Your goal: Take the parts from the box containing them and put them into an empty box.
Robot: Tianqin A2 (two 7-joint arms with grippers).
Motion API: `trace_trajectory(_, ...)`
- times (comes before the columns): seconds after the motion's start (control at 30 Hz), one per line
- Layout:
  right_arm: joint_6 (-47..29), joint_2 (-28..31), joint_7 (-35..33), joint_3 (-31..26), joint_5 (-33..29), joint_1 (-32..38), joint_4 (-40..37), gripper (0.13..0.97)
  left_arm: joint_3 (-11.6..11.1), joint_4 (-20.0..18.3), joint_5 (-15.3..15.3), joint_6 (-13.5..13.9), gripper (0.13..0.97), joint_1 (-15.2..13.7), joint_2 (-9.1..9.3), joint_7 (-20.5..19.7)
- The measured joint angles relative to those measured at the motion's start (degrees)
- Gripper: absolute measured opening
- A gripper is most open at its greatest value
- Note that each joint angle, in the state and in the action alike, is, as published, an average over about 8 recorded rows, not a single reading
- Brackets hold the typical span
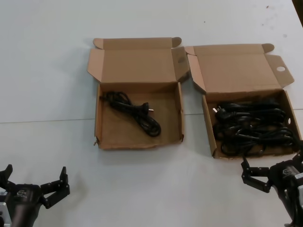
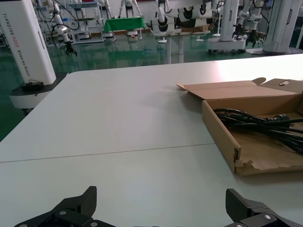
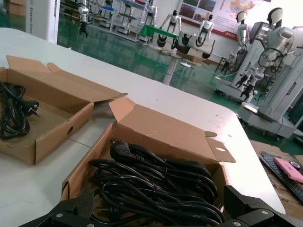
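Cords (image 1: 251,126) in holed box (image 1: 280,87)

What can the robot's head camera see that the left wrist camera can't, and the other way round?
Only the head view shows the brown cardboard box with a round hole in its flap, full of black coiled power cords, and the open right gripper just in front of it.

Only the left wrist view shows the green floor and other robots behind the white table.

Both show the open left gripper and the brown cardboard box with the ragged front edge, which has one black cord lying inside.
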Motion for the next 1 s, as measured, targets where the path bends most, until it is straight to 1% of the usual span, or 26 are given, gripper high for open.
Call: trace_trajectory(1.0, 0.00, 0.00, 0.00, 0.00, 0.00, 0.00, 0.00, 0.966, 0.00, 0.00, 0.00, 0.00, 0.966, 0.00, 0.00, 0.00)
